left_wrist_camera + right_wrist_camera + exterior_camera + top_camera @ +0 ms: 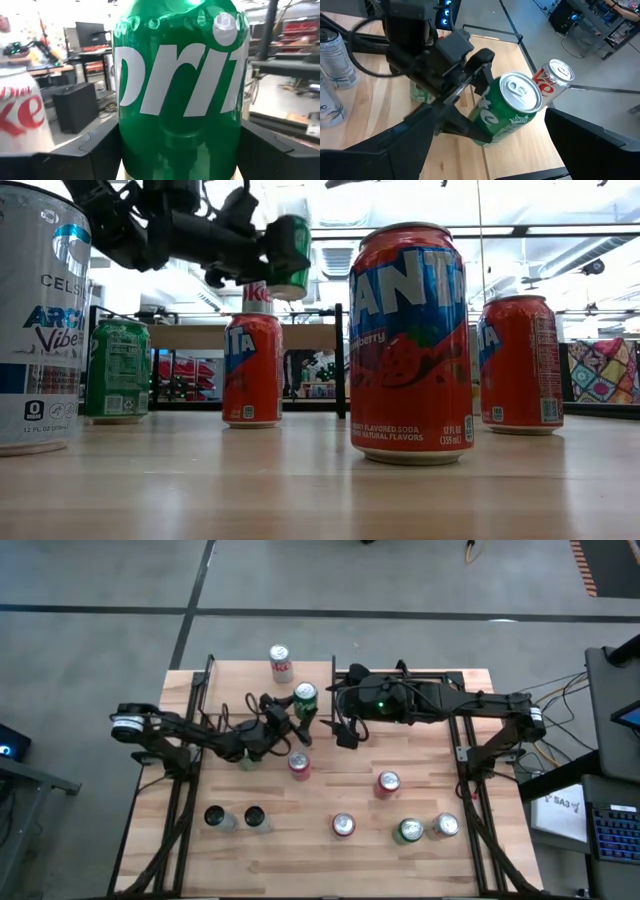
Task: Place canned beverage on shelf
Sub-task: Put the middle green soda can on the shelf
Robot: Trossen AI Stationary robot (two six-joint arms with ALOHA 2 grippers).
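A green Sprite can (305, 698) hangs in the air over the far part of the table, with my left gripper (290, 710) shut on it. In the low view the can (288, 255) is well above the tabletop. The shelf (240, 678), a light board with thin black posts, stands at the table's far side. A Diet Coke can (281, 662) stands upright on it, on its base. My right gripper (346, 732) hovers open just right of the Sprite can, touching nothing. My left gripper pinches the Sprite can's round side wall (125, 145) between its two fingers (97, 150), one on each side. The fingers run level, coming from the table's left. The can is lifted clear of everything and sits nearly upright, its top (520, 92) up.
Red Fanta cans (299, 764) (388, 783) (343, 826) stand mid-table. A green can (409, 831) and a silver can (445, 826) stand near right. Two tall cans (214, 817) (255, 818) stand near left. Another green can (247, 760) sits under my left arm.
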